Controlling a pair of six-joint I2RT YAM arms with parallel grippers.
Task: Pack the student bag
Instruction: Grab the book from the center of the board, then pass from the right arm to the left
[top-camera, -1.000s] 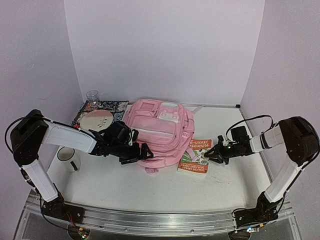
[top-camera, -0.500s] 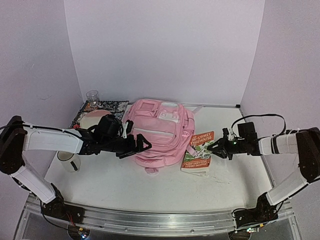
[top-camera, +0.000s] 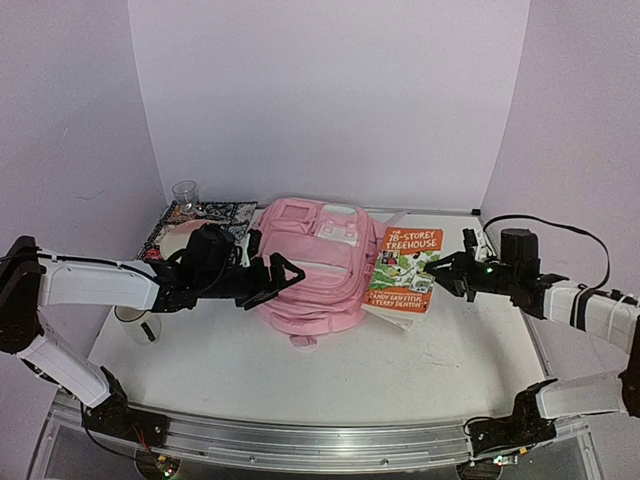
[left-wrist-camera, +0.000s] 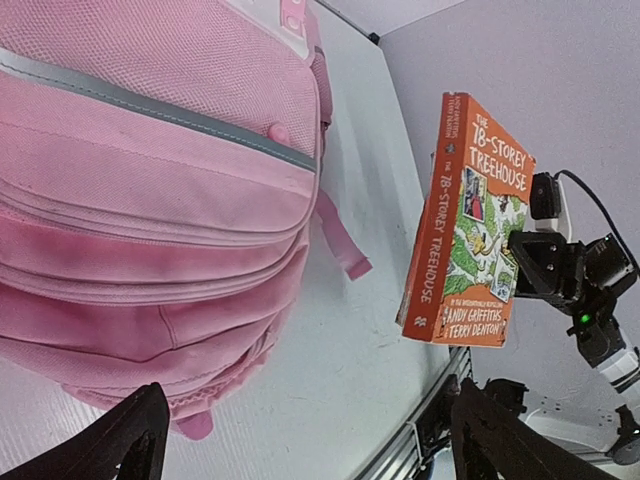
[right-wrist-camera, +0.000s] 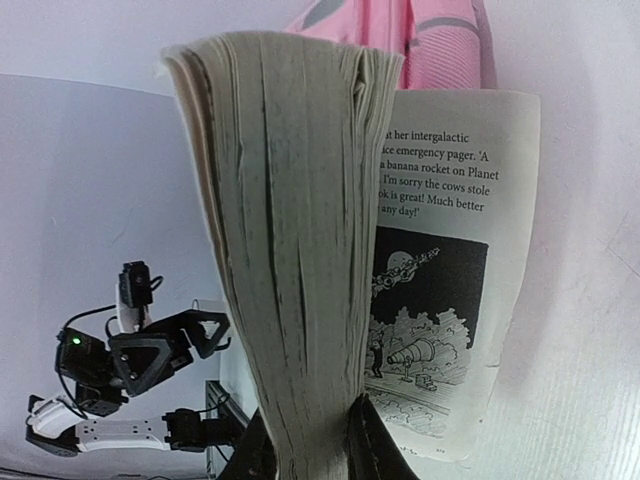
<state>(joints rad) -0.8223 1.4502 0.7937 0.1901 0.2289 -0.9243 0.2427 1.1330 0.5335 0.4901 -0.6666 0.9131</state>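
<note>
1. The bag (top-camera: 315, 265) lies flat at the centre of the top view on the tabletop (top-camera: 300, 380). Its pockets face up and its long axis runs up-down in the frame.
2. The right end effector (top-camera: 440, 268), right of centre, is clamped on the page edge of a book (top-camera: 405, 268). The book hangs off the tabletop, its long axis near vertical and its spine toward the bag.
3. Governing relation: the bag lies directly frame-left of the right end effector, with the book between them. The book's left edge is just beside the bag's right side; contact cannot be confirmed.
4. The left end effector (top-camera: 280, 278) is spread wide and empty, over the bag's left half. This arm is nearer the bag. Contact with the fabric cannot be confirmed.
5. In the left wrist view, the visible zips look shut. An opening is probably needed before insertion.
6. In the right wrist view, one leaf hangs apart from the page block and may snag.
7. The tabletop is smooth and white, with bare room below the bag. A glass (top-camera: 185, 192) and a mug (top-camera: 135, 310) stand at frame left.
</note>
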